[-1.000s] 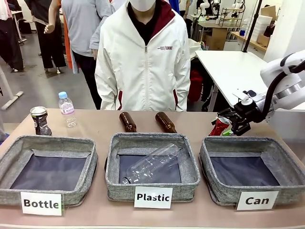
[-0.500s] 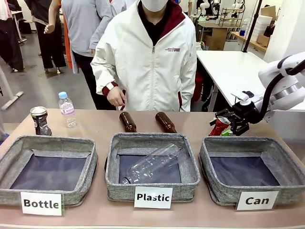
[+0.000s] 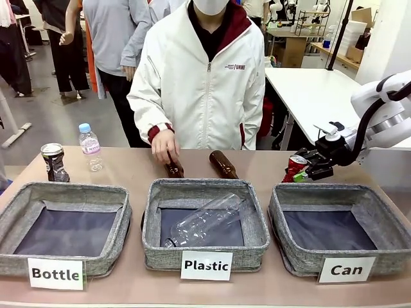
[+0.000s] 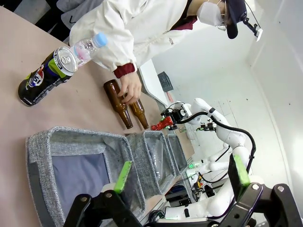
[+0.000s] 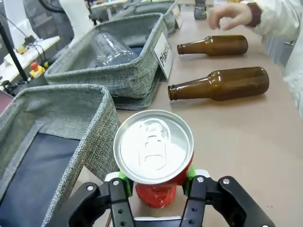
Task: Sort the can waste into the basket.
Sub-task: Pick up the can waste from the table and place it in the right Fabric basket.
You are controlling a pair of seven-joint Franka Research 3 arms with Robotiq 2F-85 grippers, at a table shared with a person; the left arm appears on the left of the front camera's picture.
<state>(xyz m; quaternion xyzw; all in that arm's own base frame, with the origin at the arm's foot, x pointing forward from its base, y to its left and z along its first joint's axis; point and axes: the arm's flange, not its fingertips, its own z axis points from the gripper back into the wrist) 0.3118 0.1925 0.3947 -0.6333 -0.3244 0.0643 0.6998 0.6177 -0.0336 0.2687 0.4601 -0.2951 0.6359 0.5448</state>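
Observation:
My right gripper (image 3: pixel 307 172) (image 5: pixel 156 183) is shut on the red can (image 3: pixel 296 168) (image 5: pixel 154 146), its green pads pressed against the can's sides below the silver top. It holds the can just behind the far left corner of the grey "Can" basket (image 3: pixel 334 190) (image 5: pixel 71 101). The dark can (image 3: pixel 54 162) (image 4: pixel 45 75) stands on the table at the far left, behind the "Bottle" basket (image 3: pixel 64 189). Off to the left of that basket my left gripper (image 4: pixel 182 175) hangs open with nothing between its fingers.
The person's hand (image 3: pixel 166 149) rests on the left of two brown bottles (image 3: pixel 223 164) lying behind the "Plastic" basket (image 3: pixel 205 187), which holds a clear bottle (image 3: pixel 205 219). A small water bottle (image 3: pixel 90 146) stands beside the dark can.
My right gripper has shut on the red can. The person's hand has come down onto the left brown bottle.

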